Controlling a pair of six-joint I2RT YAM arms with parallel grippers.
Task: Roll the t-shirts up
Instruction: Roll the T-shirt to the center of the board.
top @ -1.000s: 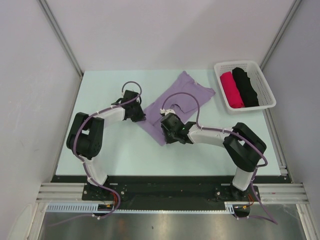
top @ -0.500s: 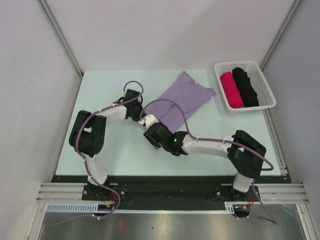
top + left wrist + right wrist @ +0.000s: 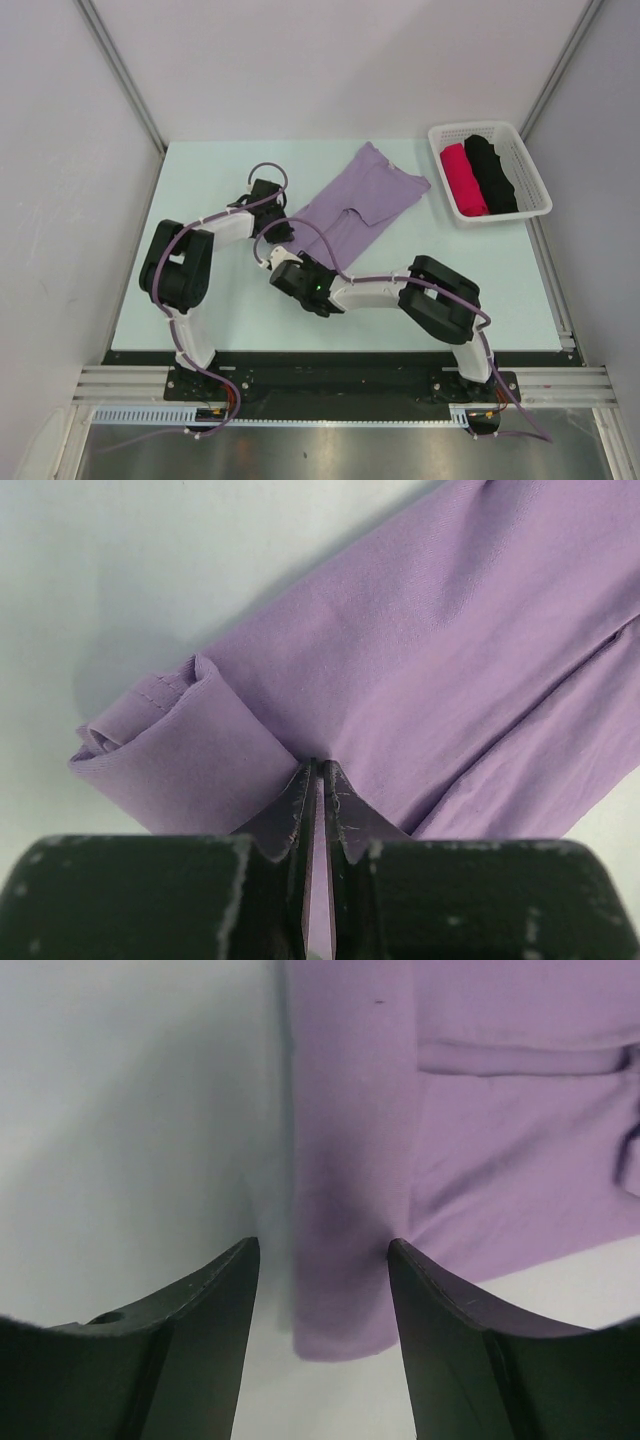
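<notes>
The shirt [image 3: 360,200] lies on the table [image 3: 200,290] to the left of the basket [image 3: 505,213], near it but not touching. It is a long lavender strip set on a slant: its far end is the end nearest the basket, and from there it runs away from the basket toward my bases. A folded-in flap lies on top of it, and its edge shows as an uneven line across the cloth. My left gripper [image 3: 320,772] sits at the long edge of the shirt that faces away from the basket. Its jaws are pressed together on a thin layer of the cloth, and purple shows in the narrow slit between the fingers. Just beside that pinch the shirt's edge is turned over on itself into a small loose curl, with the stitched hem showing at its open end. My right gripper [image 3: 320,1250] is down low at the end of the shirt farthest from the basket, jaws apart and holding nothing. The shirt's corner lies flat on the table in the gap between my two fingers; one finger stands over bare table and the other over the cloth. Whether either finger touches the cloth I cannot tell. Inside the basket a pink roll [image 3: 463,178] and a black roll [image 3: 492,172] lie side by side, touching, the pink one on the side nearer the shirt.
</notes>
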